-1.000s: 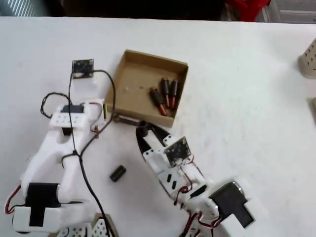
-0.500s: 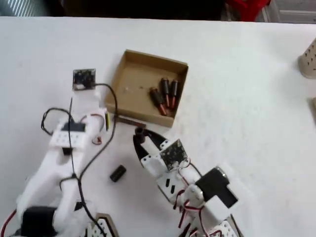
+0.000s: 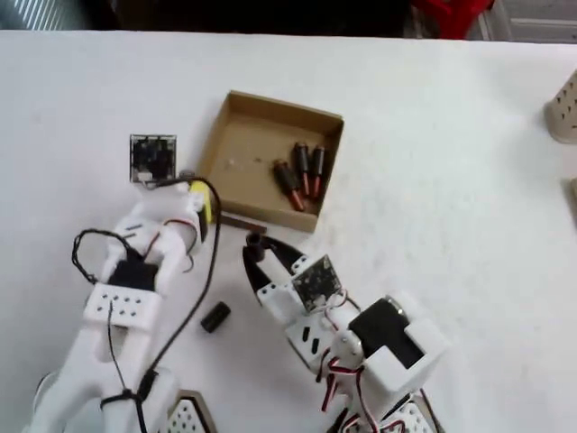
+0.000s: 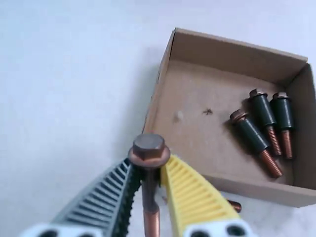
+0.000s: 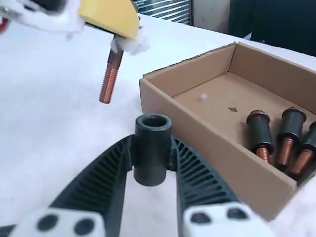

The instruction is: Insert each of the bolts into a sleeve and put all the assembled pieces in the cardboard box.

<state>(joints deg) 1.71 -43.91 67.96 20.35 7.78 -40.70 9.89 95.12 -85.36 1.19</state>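
My left gripper [image 4: 148, 170] is shut on a copper bolt [image 4: 149, 149], held upright with its hex head up, beside the near-left corner of the cardboard box [image 4: 197, 123]. In the right wrist view that bolt [image 5: 109, 74] hangs under the yellow finger [image 5: 106, 15], above and off to one side of a dark sleeve [image 5: 153, 155]. My right gripper [image 5: 153, 163] is shut on this sleeve, bore up, just before the box [image 3: 239, 153]. Three assembled pieces [image 3: 302, 171] lie in the box. A spare sleeve [image 3: 215, 317] and a loose bolt [image 3: 236, 221] lie on the table.
The two grippers [image 3: 196, 197] [image 3: 256, 244] stand close together at the box's near wall. A beige object [image 3: 563, 108] sits at the table's right edge. White table stretches to the right of the box and behind it.
The left arm drew back and turned its wrist, bringing the held bolt closer to the box corner. The right arm drew back slightly with its sleeve, then stayed put.
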